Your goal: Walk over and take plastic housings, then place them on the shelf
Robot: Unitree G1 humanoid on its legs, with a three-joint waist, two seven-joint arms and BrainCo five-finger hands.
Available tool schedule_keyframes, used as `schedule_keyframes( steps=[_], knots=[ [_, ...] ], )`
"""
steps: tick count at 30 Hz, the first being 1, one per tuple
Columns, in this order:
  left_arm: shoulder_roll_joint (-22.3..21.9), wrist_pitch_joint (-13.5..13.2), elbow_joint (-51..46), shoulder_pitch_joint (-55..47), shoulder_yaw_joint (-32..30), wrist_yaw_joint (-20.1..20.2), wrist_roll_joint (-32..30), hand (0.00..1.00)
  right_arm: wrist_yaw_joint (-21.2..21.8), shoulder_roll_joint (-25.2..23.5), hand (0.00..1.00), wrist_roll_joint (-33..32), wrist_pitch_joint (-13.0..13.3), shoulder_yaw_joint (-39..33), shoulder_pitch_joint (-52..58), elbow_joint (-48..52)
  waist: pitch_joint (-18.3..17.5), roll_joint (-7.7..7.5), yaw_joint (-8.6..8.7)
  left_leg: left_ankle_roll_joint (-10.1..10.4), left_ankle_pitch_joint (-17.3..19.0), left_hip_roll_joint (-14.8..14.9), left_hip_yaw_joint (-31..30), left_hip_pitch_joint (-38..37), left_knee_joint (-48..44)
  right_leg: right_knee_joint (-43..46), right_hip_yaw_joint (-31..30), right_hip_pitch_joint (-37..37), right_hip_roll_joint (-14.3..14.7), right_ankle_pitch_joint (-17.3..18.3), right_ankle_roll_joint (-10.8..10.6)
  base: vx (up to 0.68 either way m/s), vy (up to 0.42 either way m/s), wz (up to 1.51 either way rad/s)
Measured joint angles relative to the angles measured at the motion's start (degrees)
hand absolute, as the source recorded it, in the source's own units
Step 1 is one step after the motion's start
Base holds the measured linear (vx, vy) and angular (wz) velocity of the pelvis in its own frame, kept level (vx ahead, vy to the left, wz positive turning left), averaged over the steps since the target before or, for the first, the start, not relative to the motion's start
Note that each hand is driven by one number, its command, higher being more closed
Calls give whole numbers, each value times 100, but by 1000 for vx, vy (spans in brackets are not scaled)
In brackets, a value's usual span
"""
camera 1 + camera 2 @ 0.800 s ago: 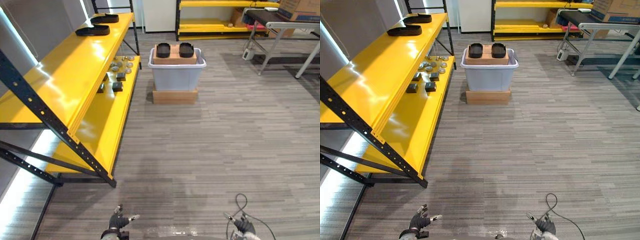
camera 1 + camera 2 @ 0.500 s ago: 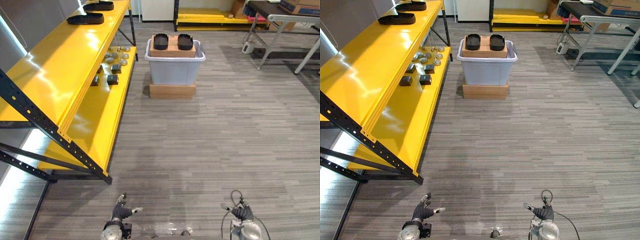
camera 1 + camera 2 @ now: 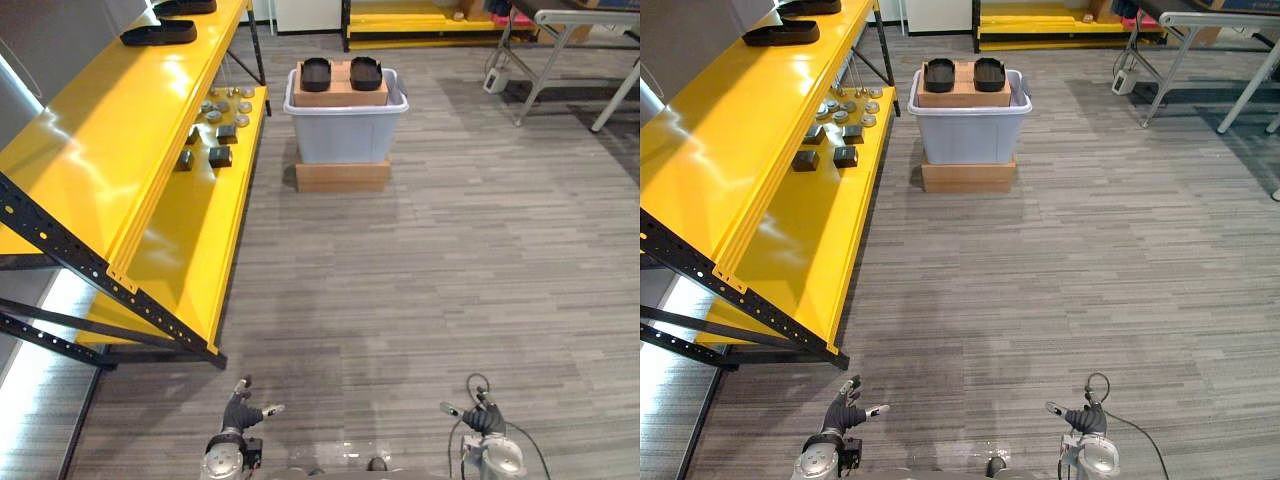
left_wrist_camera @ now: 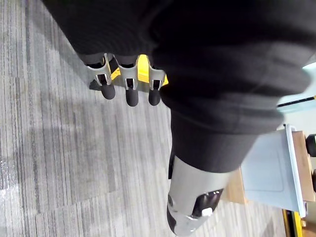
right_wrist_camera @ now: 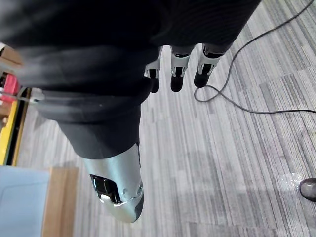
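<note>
- Plastic housings (image 3: pixel 316 72): two sit atop the bin (image 3: pixel 345 140) at twelve o'clock, untaken.
- Shelf (image 3: pixel 110 140) at ten o'clock already carries two more.
- Left hand (image 3: pixel 240 413), right hand (image 3: pixel 484 417): empty, fingers relaxed.

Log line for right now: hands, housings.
left hand: open, empty | right hand: open, empty | plastic housings: two on cardboard box in grey bin | stage: pick not begun
</note>
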State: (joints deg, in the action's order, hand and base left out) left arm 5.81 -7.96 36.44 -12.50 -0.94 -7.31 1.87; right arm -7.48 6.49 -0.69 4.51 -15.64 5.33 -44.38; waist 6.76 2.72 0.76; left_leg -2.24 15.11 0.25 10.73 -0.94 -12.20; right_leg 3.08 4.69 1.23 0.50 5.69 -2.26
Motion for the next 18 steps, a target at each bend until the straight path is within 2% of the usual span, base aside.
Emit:
schedule_keyframes(
  steps=[1,2,3,5,6,7,8,9,10,11,12,13,14,15,16,17,18],
  knots=[
    [3,0,-1,1,-70,-46,44,0,-9,11,0,-49,-15,-55,-65,-75,14,0,-1,-43,102,3,86,35,-97,648,-17,-317,-54,349,-95,56,68,-42],
    [23,0,-2,10,-123,-58,190,0,-8,7,0,-107,-76,-128,-110,-149,61,-61,-1,-155,307,-68,194,-4,-224,1968,182,-903,-263,802,-248,119,108,-41],
    [24,3,-1,6,-113,-62,250,0,-9,8,0,-137,-101,-142,-109,-150,139,-78,11,-219,465,-130,187,-145,-324,3181,476,-1377,-508,965,-216,144,101,-23],
    [62,14,2,3,-80,-72,256,0,-9,9,0,-173,-128,-139,-90,-150,196,-118,98,-234,616,-173,167,-395,-337,3959,776,-1722,-753,1203,-209,242,67,0],
    [100,19,0,40,-76,-103,267,0,-9,28,0,-211,-126,-132,-120,-150,258,-65,135,-210,646,-148,130,-573,-286,3965,1005,-1908,-844,1296,-128,392,38,5],
    [116,19,0,111,-78,-150,273,0,-9,68,0,-212,-124,-124,-176,-149,282,-65,165,-177,662,-47,79,-715,-179,3842,1208,-2058,-819,1295,-89,364,5,12],
    [115,18,0,182,-78,-163,293,0,-12,106,0,-212,-122,-121,-214,-148,351,28,170,-139,676,52,42,-786,-128,3695,1298,-2167,-763,1277,-61,399,-35,22],
    [120,10,2,392,-81,-172,377,0,-16,205,0,-210,-116,-87,-298,-136,477,123,185,51,656,277,15,-963,21,3092,1421,-2512,-566,1045,-8,419,-63,21],
    [126,7,2,473,-82,-178,417,0,-19,247,0,-209,-114,-19,-327,-123,513,90,187,144,637,331,6,-1033,72,2727,1417,-2645,-507,822,-2,441,-79,23],
    [159,-1,2,558,-85,-198,426,0,-18,276,0,-207,-114,51,-345,-77,585,79,182,293,603,351,-20,-1151,156,2152,1375,-2783,-433,405,-4,512,-123,29],
    [222,-5,2,599,-84,-254,427,0,-20,281,0,-206,-112,110,-306,71,556,-114,237,456,639,339,-96,-1330,227,1334,1210,-2825,-378,-187,64,571,-172,46],
    [238,-1,23,579,-114,-287,424,0,-21,300,0,-200,-101,114,-278,157,564,-164,317,641,750,379,-262,-1505,202,1316,959,-2845,-358,-1113,395,596,-189,44],
    [190,-2,41,592,-119,-280,421,0,-21,326,0,-196,-102,98,-287,177,588,-103,336,657,747,477,-309,-1557,148,1629,980,-2922,-334,-1144,568,592,-216,30],
    [148,-12,22,616,-109,-274,420,0,-21,334,0,-195,-104,97,-364,215,605,-22,344,867,624,602,-347,-1500,-48,2040,1058,-3019,-318,-808,658,587,-235,15],
    [88,-12,26,667,-110,-275,422,0,-2,302,0,-187,-103,115,-421,293,609,0,355,1047,180,680,-406,-1200,-817,2426,1110,-3007,-320,-342,692,587,-255,11],
    [65,-12,43,662,-118,-276,422,0,-3,293,0,-179,-103,144,-424,297,616,8,347,963,-94,710,-433,-1045,-1274,2462,1121,-2875,-304,-183,698,618,-278,11],
    [24,-11,87,625,-142,-276,429,0,-3,304,0,-143,-102,259,-412,297,639,36,343,830,-709,817,-428,-811,-2086,2378,1136,-2556,-245,-3,724,658,-283,12]
  ],
)
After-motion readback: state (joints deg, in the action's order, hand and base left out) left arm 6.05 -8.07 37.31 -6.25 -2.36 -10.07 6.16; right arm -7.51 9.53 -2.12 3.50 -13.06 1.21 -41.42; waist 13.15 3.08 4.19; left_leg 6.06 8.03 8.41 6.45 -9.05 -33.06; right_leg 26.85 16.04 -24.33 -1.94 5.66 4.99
